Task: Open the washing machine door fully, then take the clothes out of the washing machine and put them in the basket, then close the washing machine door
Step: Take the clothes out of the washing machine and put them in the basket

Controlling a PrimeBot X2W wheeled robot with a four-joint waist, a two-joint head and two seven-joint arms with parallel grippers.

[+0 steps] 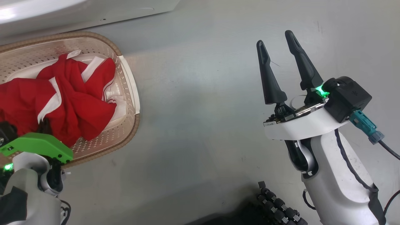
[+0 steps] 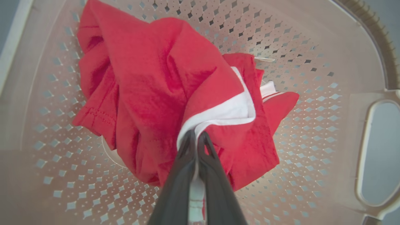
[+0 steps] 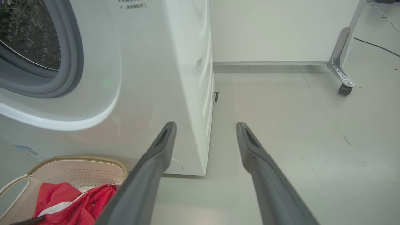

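At nine o'clock in the head view, the basket (image 1: 106,40) sits on the grey floor (image 1: 203,109), just below the white front of the washing machine (image 1: 62,12) at eleven o'clock. The clothes (image 1: 75,103), red with white stripes, lie heaped inside the basket, toward its nine o'clock end.

The left pincer (image 2: 197,139) reaches into the basket from seven o'clock. In the left wrist view its two dark fingers are pressed together, pinching a white-trimmed fold of the clothes, with a strip of white fabric trapped between them. The bunched cloth spreads over the perforated bottom of the basket. One white handle (image 2: 362,150) shows at three o'clock in that view.

The right pincer (image 1: 275,37) is at two o'clock in the head view, well apart from the basket and above bare floor. Its fingers are spread wide with nothing between them. In the right wrist view they point toward the washing machine's side corner. There the grey-ringed drum mouth (image 3: 73,62) shows at ten o'clock, with the steel drum visible inside. The basket with the clothes is at seven o'clock, near the machine's foot. A metal leg with a castor (image 3: 343,89) stands at two o'clock.
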